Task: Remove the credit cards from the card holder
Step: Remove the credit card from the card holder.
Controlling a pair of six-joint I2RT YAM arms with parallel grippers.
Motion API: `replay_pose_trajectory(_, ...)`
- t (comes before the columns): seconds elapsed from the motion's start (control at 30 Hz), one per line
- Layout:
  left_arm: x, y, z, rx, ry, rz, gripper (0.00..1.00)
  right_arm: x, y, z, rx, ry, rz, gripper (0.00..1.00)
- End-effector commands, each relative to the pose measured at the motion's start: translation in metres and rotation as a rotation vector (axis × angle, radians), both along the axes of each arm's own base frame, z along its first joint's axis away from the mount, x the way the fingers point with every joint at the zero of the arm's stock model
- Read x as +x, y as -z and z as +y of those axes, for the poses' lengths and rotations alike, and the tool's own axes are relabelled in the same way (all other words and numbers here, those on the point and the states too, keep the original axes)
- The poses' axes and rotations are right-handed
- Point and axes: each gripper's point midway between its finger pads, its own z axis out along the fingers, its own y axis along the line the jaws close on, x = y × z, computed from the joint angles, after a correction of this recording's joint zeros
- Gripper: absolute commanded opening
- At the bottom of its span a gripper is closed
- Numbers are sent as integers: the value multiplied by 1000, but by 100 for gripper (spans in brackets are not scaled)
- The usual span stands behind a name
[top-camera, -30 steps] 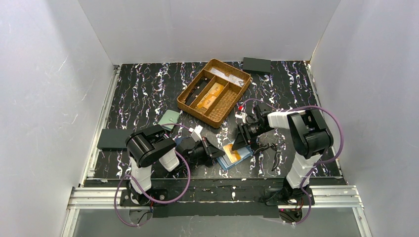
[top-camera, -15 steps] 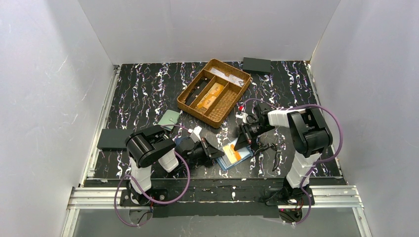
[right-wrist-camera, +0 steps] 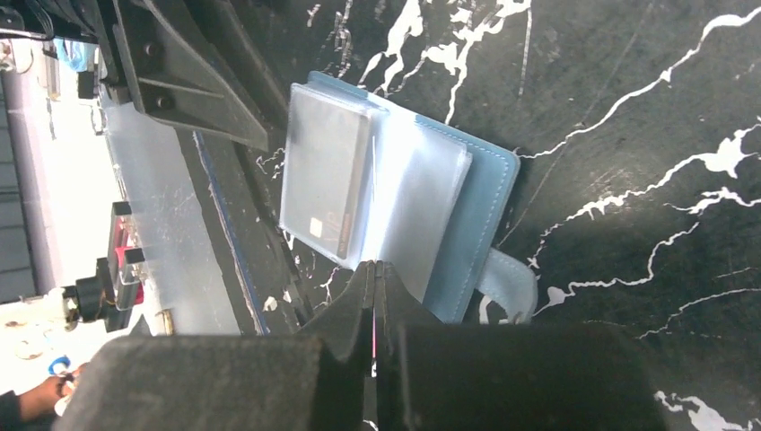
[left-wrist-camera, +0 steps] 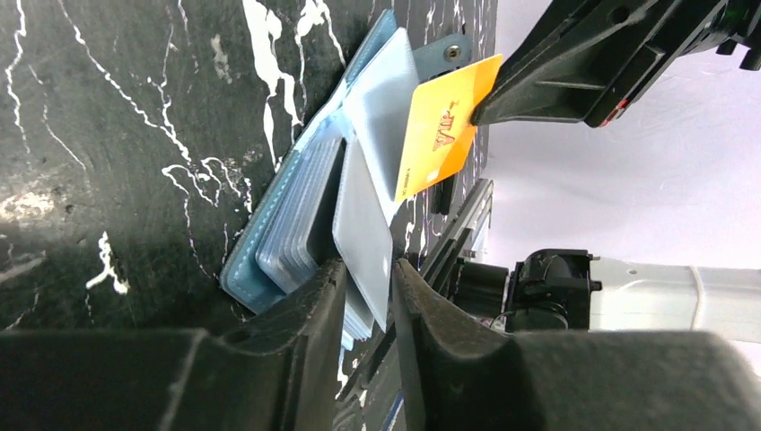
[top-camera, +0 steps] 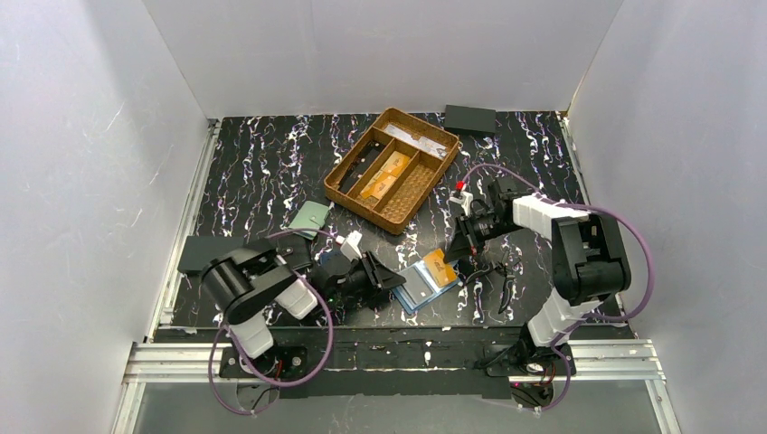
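Right now the holder (top-camera: 418,289) lies open on the table (top-camera: 253,163), bottom centre of the top view, its clear sleeves fanned up. The right gripper (top-camera: 455,253) is pressed together on a corner of an orange card (top-camera: 440,268), which tilts over the holder's right half. The left gripper (left-wrist-camera: 368,268), low at the holder's left edge, has its fingers slightly spread, one sleeve (left-wrist-camera: 359,224) between them. More cards (top-camera: 384,174) lie in the basket (top-camera: 329,191) higher up
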Motion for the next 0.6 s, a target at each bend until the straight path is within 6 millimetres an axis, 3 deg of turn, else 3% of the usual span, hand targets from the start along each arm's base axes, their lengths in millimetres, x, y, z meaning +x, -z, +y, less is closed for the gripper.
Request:
replay_pose_trajectory(0.0,2,-2,20,131,-27,-46,29,3,-37,2,90,-54,-135,1)
replay_pose_trajectory(0.13,2,-34,33,196,-22,-147,39,2,-57,-2,136,-75,-212,1)
replay_pose_trajectory(0.3,7,-76,66,306,-73,-318,53,5,-86,-10,218,-54,-308,1)
replay_pose_trajectory(0.37,10,-100,82,338,-112,-406,69,7,-100,-12,241,-54,-333,1)
replay_pose_trajectory(0.43,14,-123,98,354,-163,-482,95,12,-114,-11,252,-62,-346,1)
replay_pose_trajectory(0.57,21,-165,119,332,-244,-621,98,40,-143,-9,248,-67,-366,1)
